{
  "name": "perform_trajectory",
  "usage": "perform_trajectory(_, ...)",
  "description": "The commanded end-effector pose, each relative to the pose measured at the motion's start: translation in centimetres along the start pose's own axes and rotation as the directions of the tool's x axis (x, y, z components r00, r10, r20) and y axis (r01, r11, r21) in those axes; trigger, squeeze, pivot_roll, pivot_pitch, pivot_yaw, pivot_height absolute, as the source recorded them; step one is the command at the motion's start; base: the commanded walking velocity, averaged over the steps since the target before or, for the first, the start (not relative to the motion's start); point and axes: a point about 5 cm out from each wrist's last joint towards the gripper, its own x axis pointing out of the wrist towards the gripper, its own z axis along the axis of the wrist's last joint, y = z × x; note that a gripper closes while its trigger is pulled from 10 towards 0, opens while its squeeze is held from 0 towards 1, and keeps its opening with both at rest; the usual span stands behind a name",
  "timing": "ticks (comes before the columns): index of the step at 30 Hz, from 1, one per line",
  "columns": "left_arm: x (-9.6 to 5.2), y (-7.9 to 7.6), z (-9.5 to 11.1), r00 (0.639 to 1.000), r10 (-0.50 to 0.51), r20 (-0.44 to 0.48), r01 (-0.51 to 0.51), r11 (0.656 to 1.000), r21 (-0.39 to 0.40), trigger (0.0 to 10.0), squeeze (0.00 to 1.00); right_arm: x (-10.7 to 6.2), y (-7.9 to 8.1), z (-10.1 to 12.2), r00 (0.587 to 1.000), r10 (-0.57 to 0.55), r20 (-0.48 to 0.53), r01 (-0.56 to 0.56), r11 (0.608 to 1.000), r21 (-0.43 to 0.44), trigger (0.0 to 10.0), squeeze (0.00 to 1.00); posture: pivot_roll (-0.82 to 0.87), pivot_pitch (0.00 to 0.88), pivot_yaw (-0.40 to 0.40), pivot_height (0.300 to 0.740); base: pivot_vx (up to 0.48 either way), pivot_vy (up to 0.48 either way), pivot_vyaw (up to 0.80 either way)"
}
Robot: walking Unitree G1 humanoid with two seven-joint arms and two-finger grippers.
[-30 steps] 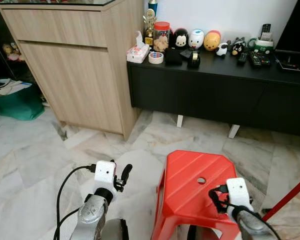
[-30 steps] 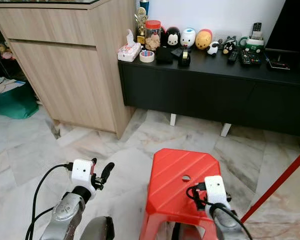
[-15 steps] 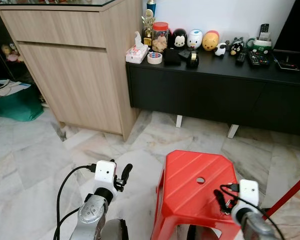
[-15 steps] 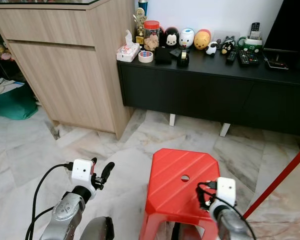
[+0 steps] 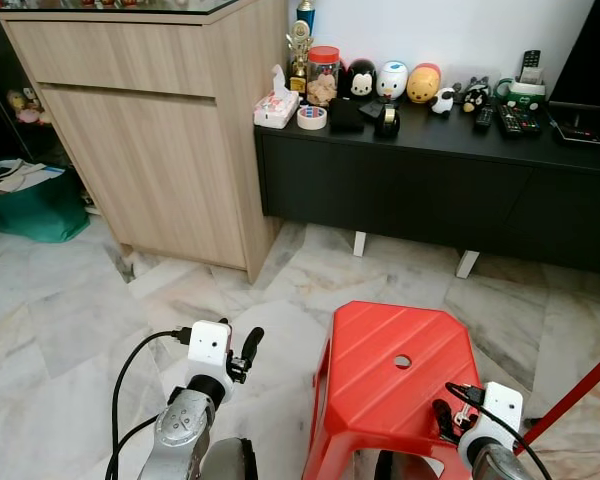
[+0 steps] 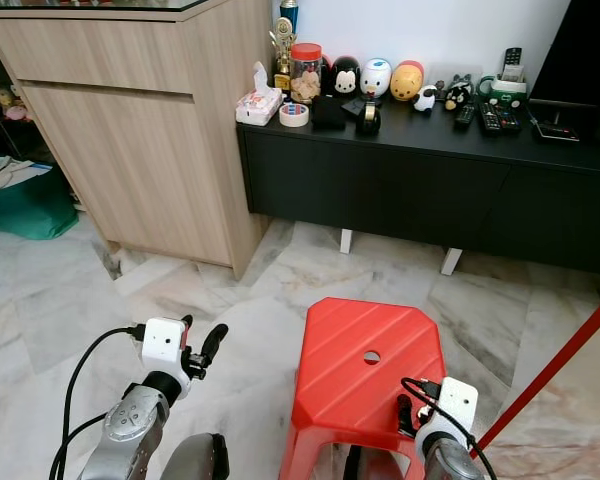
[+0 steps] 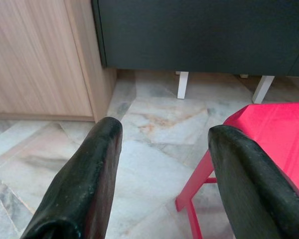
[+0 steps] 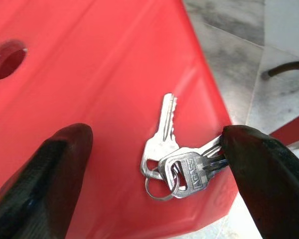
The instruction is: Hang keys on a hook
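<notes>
A red stool (image 5: 395, 370) stands on the marble floor (image 5: 70, 330), and everything else is placed from it. The keys (image 8: 177, 162), a small silver bunch on a ring, lie on the stool's seat at its near right corner, close to the edge. The right claw (image 8: 154, 174) hovers low over that corner, released, its two black fingers (image 8: 40, 179) spread wide to either side of the keys; one finger is just beside or touching the bunch, and which cannot be told. The left claw (image 7: 162, 174) hangs over the floor to the left of the stool, also released and holding nothing. Beyond the stool a black cabinet (image 5: 430, 190) runs along the wall, carrying toys, a jar and remotes. A wooden cupboard (image 5: 150, 130) stands beyond and left of the stool, touching the cabinet's end.
</notes>
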Motion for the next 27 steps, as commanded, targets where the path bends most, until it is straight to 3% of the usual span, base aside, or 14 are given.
perform_trajectory(1, 0.0, -0.2, -0.2, 1.0, -0.004, -0.008, 0.004, 1.0, 0.004, 10.0, 0.0, 0.1, 0.0, 0.4, 1.0, 0.004, 0.022, -0.004, 1.0, 0.022, 10.0, 0.0, 0.02, 0.0, -0.019, 0.603, 0.0, 0.0, 0.0)
perform_trajectory(15, -0.1, 0.0, -0.3, 1.0, 0.004, -0.016, -0.004, 1.0, 0.011, 10.0, 0.0, 0.4, 3.3, -0.9, 0.978, 0.193, -0.084, -0.202, 0.972, -0.121, 10.0, 0.0, 0.03, 0.0, -0.022, 0.603, 0.0, 0.0, 0.0)
perform_trajectory(27, 0.0, -0.3, -0.4, 1.0, -0.009, -0.018, 0.009, 1.0, 0.027, 10.0, 0.0, 0.5, 3.4, -0.6, 0.974, 0.217, -0.071, -0.226, 0.96, -0.163, 10.0, 0.0, 0.03, 0.0, -0.023, 0.603, 0.0, 0.0, 0.0)
